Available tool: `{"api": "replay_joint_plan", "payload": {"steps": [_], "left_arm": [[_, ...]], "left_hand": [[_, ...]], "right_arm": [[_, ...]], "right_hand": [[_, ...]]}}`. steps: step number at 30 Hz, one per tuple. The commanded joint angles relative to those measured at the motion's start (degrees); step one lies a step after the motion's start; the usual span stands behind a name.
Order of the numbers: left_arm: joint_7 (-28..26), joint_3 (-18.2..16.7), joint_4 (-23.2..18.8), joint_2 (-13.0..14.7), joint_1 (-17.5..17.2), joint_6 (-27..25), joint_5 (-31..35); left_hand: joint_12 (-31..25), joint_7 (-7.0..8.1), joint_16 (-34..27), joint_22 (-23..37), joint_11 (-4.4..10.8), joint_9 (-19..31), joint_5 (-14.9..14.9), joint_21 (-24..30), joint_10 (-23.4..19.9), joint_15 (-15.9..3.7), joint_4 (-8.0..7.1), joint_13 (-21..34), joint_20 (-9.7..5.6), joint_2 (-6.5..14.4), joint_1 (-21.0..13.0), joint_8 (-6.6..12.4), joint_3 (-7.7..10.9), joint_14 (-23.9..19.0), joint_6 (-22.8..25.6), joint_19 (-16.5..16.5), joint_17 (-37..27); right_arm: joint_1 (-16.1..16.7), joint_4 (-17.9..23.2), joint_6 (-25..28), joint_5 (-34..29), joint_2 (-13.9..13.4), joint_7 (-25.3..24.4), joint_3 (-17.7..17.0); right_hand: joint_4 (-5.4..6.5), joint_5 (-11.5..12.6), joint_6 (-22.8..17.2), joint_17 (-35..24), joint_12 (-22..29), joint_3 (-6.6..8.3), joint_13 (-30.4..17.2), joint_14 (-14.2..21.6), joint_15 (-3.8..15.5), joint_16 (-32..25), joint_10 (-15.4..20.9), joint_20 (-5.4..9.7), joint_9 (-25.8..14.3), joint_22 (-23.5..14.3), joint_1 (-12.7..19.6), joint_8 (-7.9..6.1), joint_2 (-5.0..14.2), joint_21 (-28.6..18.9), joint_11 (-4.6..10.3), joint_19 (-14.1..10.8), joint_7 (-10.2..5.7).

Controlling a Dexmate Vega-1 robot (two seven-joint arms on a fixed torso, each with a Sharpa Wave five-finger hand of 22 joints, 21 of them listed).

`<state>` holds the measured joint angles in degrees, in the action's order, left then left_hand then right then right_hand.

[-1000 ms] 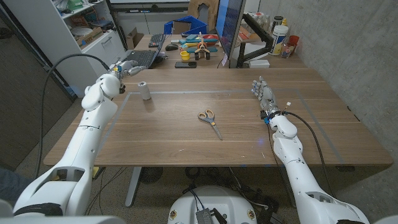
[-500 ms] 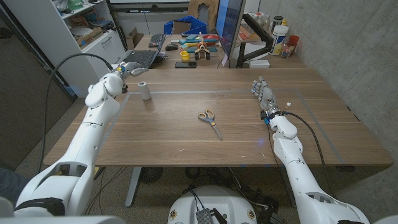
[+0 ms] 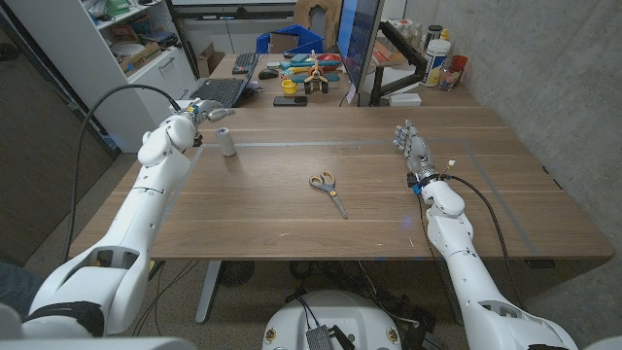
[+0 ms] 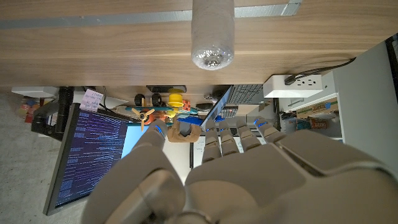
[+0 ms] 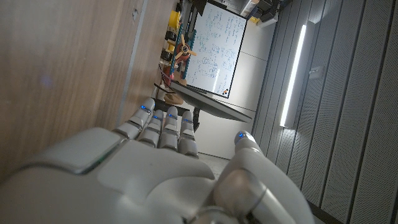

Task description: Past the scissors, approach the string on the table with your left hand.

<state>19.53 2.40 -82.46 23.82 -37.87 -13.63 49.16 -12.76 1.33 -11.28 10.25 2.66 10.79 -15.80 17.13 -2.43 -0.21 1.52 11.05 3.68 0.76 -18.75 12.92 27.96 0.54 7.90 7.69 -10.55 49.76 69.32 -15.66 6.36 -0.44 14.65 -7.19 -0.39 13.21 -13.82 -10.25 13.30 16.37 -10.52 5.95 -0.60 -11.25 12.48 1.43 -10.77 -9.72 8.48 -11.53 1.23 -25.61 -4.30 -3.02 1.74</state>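
Left hand (image 3: 204, 112) hovers at the table's (image 3: 292, 209) far left edge, just beside the spool of string (image 3: 225, 143), fingers apart and holding nothing; in the left wrist view its fingers (image 4: 239, 140) point toward the spool (image 4: 212, 37) standing upright on the wood. Taking the scissors (image 3: 328, 189) as landmark, the spool stands well apart from them, farther back and toward the robot's left. Right hand (image 3: 412, 151) waits on the scissors' other side, fingers straight and apart, empty. Judging by this, the approach is nearly complete; the next move calls for a short drop toward the spool without knocking it over.
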Motion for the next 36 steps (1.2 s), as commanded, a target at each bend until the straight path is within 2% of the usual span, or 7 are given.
{"api": "replay_joint_plan", "payload": {"steps": [1, 27, 36], "left_arm": [[-0.2, 0.9, 2.2, -0.1, 0.9, 0.0, -0.3], [-1.0, 2.1, 4.2, -0.7, 1.6, -0.1, -0.8], [-1.9, 2.2, 4.6, -1.4, 1.4, -0.7, -0.9]], "left_hand": [[-0.3, 0.01, -0.2, 0.1, 0.18, 0.3, -0.4, -0.3, -0.5, -0.19, 0.47, 0.3, -0.22, 0.1, -0.8, 0.12, 0.1, -0.2, 0.6, -0.1, -0.1], [-0.2, -0.01, -0.1, 0.2, 0.31, 0.4, -0.5, -0.8, -0.6, -0.27, 0.67, 0.4, -0.01, -0.1, -1.1, 0.02, -0.02, -0.3, 1.0, 0.1, -0.1], [-0.2, -0.09, -0.1, 0.2, 0.43, 0.4, -0.6, -1.0, -0.7, -0.24, 0.7, 0.4, -0.02, -0.1, -1.2, -0.03, -0.06, -0.4, 1.0, 0.1, -0.2]], "right_arm": [[-0.5, -0.8, -0.3, -0.1, -0.1, 0.0, 0.0], [-0.7, -1.4, -0.6, -0.3, -0.5, 0.1, -0.3], [-1.8, -3.0, -1.4, -0.2, -0.8, 0.8, -0.3]], "right_hand": [[-0.38, 0.2, -0.5, -0.2, -0.3, 0.18, -0.2, 0.4, -0.17, 0.2, 0.6, 0.03, -0.2, -0.3, -0.1, 0.1, 0.39, 0.1, 0.03, -0.7, 0.01], [-0.5, 0.2, -0.6, -0.2, -0.3, 0.14, -0.2, 0.7, -0.18, 0.2, 1.0, -0.06, -0.2, -0.3, -0.1, 0.07, 0.47, 0.6, 0.03, -0.9, -0.21], [-0.54, 0.2, -0.7, -0.2, -0.3, 0.13, -0.2, 0.7, -0.15, 0.2, 1.1, -0.07, -0.2, -0.3, -0.1, 0.08, 0.51, 0.8, 0.04, -1.0, -0.26]]}}
